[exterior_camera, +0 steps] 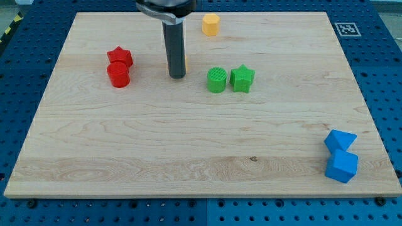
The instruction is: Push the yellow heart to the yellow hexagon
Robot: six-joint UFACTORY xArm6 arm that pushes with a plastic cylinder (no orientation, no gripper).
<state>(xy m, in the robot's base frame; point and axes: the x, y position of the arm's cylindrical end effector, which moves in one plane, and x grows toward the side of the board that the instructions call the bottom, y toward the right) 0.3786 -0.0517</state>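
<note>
You've got my tip [177, 76] down on the board [188, 144], left of the green cylinder [217, 80] and green star [242, 78]. No hand on this rig, just the rod, so nothing is grasped. Yellow heart [186, 63] is nearly all hidden behind the rod; only a sliver shows at its right edge. Yellow hexagon [211, 24] sits near the view's top, apart from it. Red star [119, 56] touches red cylinder [118, 75] at left. Two blue blocks [341, 157] touch at bottom right; shapes unclear.
</note>
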